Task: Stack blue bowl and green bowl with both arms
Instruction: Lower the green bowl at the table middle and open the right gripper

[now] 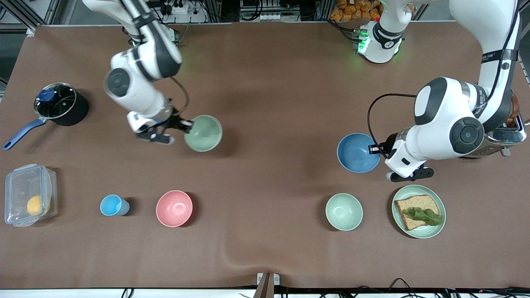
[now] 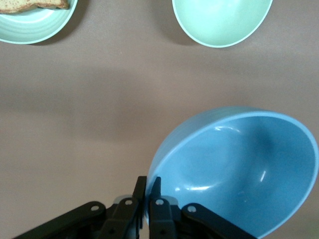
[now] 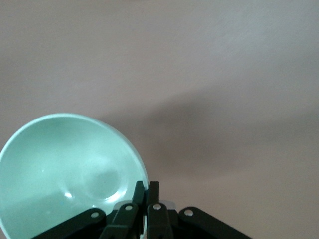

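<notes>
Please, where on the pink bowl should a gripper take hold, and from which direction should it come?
Probably at the rim, coming down from above. The pink bowl stands upright and open, with bare cloth around it, so one finger can go inside the thin wall and one outside. The left gripper holds the blue bowl this way, and the right gripper the green bowl.

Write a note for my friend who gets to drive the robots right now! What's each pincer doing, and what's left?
Left pincer: shut on the rim of the blue bowl, which is lifted and tilted, near the mint bowl and the sandwich plate.
Right pincer: shut on the rim of the green bowl, which looks held up over the table's middle strip, toward the right arm's end.
Done: both bowls are gripped.
Left: bring the two together, set one inside the other, let go. Don't mix up the green bowl with the mint bowl lying nearer the front camera.
</notes>
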`<move>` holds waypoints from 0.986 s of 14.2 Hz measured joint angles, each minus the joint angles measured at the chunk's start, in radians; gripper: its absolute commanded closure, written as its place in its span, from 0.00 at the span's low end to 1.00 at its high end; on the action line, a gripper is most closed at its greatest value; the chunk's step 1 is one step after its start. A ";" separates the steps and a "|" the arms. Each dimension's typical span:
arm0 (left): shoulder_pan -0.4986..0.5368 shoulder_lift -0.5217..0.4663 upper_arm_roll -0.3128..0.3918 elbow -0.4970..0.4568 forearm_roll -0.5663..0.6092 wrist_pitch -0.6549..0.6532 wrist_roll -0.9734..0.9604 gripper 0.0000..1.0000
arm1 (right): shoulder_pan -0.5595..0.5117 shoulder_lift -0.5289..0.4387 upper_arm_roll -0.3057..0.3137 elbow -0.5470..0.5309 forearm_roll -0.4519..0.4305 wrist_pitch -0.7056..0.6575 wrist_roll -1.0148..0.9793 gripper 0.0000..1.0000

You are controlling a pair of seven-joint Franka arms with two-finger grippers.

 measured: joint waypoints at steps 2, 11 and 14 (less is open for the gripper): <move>0.000 0.000 0.000 -0.001 0.000 0.000 0.000 1.00 | 0.081 0.017 0.000 -0.003 0.000 0.047 0.116 1.00; 0.007 0.000 0.000 -0.006 0.000 0.000 0.000 1.00 | 0.355 0.170 -0.002 -0.005 0.000 0.270 0.493 1.00; 0.009 0.000 0.000 -0.007 0.000 0.000 0.000 1.00 | 0.406 0.213 -0.004 -0.004 -0.001 0.334 0.562 1.00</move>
